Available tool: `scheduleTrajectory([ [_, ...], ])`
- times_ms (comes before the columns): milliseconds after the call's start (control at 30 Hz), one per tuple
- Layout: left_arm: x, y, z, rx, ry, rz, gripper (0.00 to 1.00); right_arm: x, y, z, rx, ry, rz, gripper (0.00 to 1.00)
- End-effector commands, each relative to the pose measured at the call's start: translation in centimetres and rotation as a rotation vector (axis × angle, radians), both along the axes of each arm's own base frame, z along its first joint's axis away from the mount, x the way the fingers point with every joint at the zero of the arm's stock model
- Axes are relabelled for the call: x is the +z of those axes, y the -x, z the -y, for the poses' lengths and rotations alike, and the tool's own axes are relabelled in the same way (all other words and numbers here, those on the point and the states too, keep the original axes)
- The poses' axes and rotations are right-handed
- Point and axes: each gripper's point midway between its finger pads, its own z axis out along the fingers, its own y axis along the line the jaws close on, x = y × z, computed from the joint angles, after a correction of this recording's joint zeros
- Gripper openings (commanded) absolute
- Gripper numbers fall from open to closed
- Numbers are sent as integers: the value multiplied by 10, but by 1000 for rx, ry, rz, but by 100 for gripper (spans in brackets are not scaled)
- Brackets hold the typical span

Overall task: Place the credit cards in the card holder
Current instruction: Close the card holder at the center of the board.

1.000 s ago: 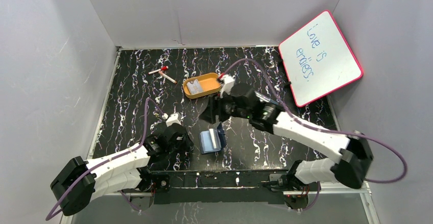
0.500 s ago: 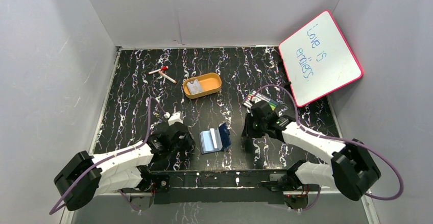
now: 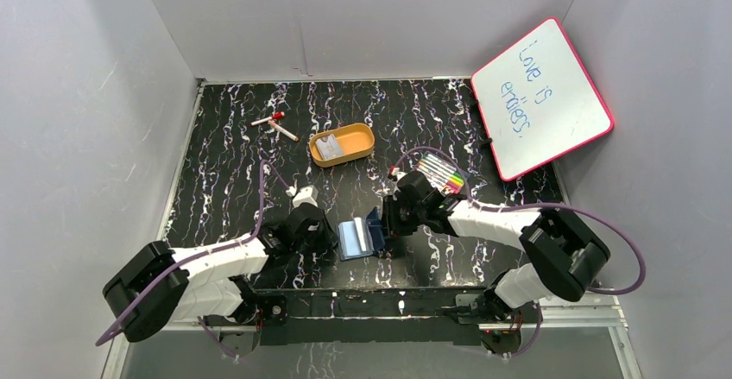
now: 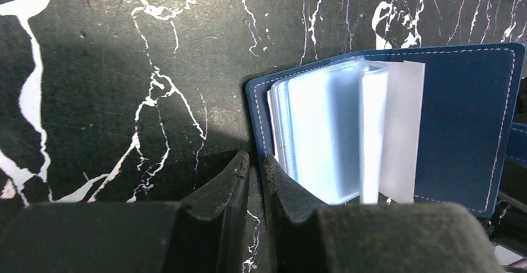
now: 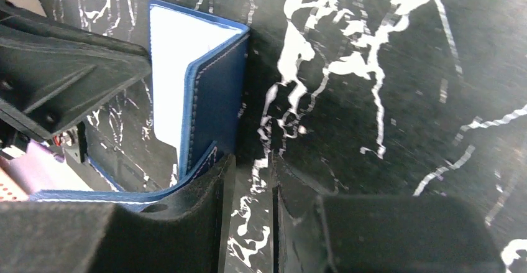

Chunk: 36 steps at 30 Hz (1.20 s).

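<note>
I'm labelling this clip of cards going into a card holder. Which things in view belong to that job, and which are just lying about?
Part of the job:
- card holder, lying open
- credit cards, in the orange tray

Just lying about:
- marker pack
- whiteboard
- pens

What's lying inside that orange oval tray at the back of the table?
The orange oval tray holds at least one small pale grey card at its left end; the rest of its floor shows bare. Whether another card lies beneath that one is hidden from above.
</note>
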Motion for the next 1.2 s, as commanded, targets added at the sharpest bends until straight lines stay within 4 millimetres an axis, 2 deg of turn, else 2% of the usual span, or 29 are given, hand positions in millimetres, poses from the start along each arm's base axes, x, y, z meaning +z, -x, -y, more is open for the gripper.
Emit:
scheduleTrajectory([
  [0, -14, 11, -4, -32, -37, -48, 13, 30, -10, -40, 55, -125, 65, 34],
  [167, -15, 12, -4, -37, -33, -47, 12, 32, -6, -55, 90, -132, 70, 34],
  [567, -17, 15, -8, -36, -32, -48, 9, 20, 6, -79, 151, -123, 49, 34],
  [667, -16, 15, -9, -36, -31, -44, 9, 15, 8, -82, 159, -114, 45, 36],
  [867, -14, 16, -14, -27, -49, -45, 9, 5, 5, -83, 152, -73, 44, 46],
  [1167, 11, 15, -36, 37, -90, -2, 14, -17, 3, -78, 140, 26, 36, 46],
])
